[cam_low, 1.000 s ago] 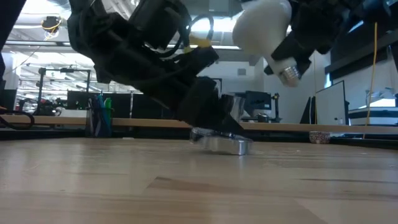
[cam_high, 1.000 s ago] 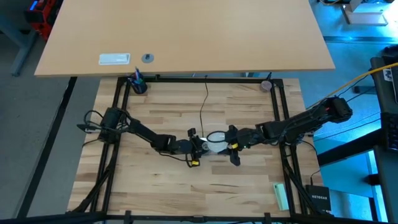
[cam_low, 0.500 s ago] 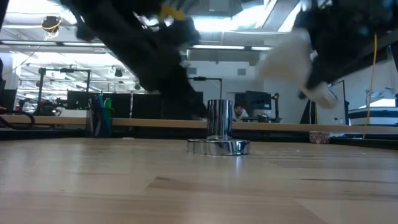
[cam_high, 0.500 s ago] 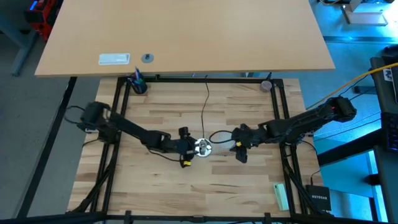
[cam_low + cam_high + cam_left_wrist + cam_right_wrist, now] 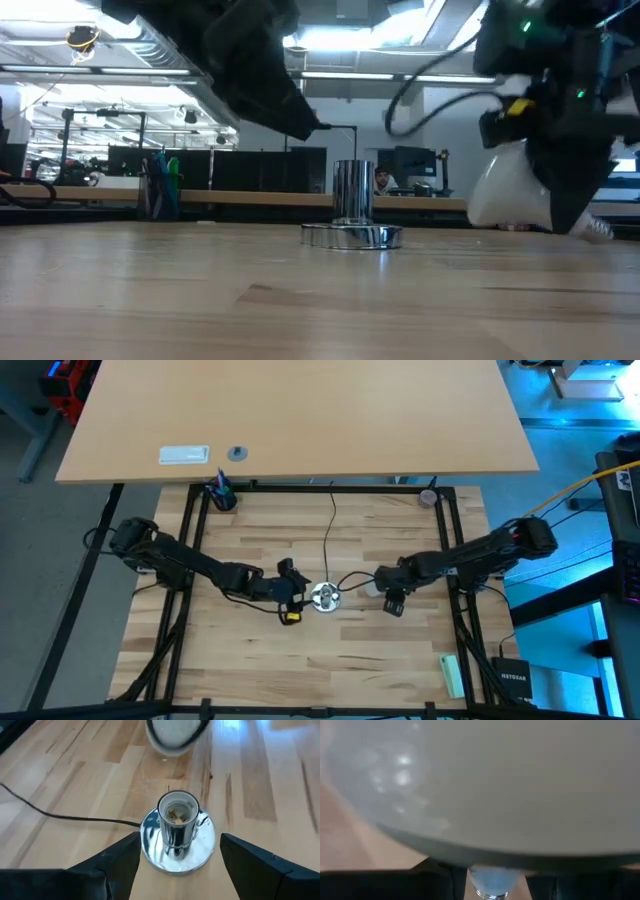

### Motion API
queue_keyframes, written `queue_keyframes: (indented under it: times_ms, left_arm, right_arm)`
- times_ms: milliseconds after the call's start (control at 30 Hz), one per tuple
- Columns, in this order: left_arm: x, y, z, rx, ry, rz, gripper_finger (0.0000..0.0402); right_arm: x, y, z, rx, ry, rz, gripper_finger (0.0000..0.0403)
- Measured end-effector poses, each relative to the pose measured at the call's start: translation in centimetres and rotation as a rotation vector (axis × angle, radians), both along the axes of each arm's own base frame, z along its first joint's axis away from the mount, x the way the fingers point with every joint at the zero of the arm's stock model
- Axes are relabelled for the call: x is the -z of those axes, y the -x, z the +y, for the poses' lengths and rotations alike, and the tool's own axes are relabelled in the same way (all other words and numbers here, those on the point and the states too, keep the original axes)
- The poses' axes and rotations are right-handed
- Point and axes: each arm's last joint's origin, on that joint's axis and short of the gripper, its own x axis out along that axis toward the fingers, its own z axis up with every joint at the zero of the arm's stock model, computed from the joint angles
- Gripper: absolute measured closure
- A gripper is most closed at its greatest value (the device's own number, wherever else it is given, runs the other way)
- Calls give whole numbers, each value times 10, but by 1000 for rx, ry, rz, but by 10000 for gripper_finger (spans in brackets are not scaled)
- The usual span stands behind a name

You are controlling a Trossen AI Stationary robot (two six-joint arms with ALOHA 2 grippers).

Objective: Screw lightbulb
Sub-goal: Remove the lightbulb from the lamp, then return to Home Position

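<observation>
Overhead, the left gripper [image 5: 300, 593] is seen at frame centre, fingers spread, just left of the silver socket [image 5: 325, 597]; the right gripper [image 5: 376, 588] is clamped on the lightbulb [image 5: 371, 589] just right of it. At table level, the lightbulb [image 5: 512, 190] is held tilted at right, off the socket [image 5: 351, 212]. Through the left wrist, the empty socket [image 5: 177, 837] is framed between parted fingers [image 5: 112, 862].

The bulb [image 5: 513, 190] is frosted white, with a rounded dome and a silvery screw base [image 5: 596, 229]. It hangs tilted just above the tabletop [image 5: 200, 300], base pointing down and away from the socket [image 5: 352, 215], held in the right claw [image 5: 385, 592].
</observation>
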Motion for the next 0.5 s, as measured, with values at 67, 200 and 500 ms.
queue_keyframes:
  times_ms: [67,200,500]
  left_arm:
    - [0,0,0,-19,24,-9,139]
    - [0,0,1,-60,76,-20,139]
    - [-34,11,7,-57,95,-108,139]
  right_arm:
    - [7,-2,-1,-17,14,35,254]
    - [15,-5,-1,-26,66,58,179]
    - [-36,0,-1,-118,57,163,54]
